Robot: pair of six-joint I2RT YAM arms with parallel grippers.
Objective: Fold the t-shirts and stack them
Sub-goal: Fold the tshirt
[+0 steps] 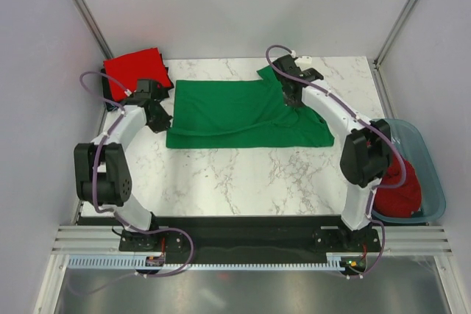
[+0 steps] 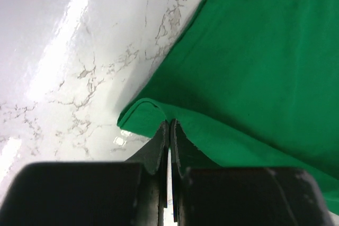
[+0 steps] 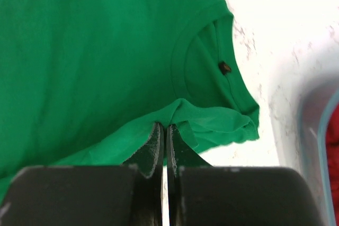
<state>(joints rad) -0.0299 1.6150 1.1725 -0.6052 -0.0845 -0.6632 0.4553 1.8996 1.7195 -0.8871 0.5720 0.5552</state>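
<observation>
Gripping the green t-shirt (image 1: 243, 115) at both ends, as laid out sideways across the far half of the marble table (image 1: 243, 182), hem to the left, neck to the right. Closed tight with the left gripper (image 2: 169, 126) on a small raised lip of the hem edge, lifted just clear of the marble with the rest lying flat. Closed likewise with the right gripper (image 3: 165, 128) on a bunched fold just beside the collar (image 3: 176, 59), near the shoulder. Held at two matching points probably so as to keep the cloth taut between them and carry one long edge over as a straight line, not a sagging one; looks like the start of a lengthwise fold, with little done yet on this shirt. Waiting at the far left corner, beside the green cloth: a folded red t-shirt (image 1: 132, 71) on top of folded black cloth, likely the stack so far. Heaped in the translucent blue tub (image 1: 436, 182) off the right edge: more red cloth (image 1: 401, 189), apparently yet to be folded. Worth watching for either pinch slipping and skewing the fold
</observation>
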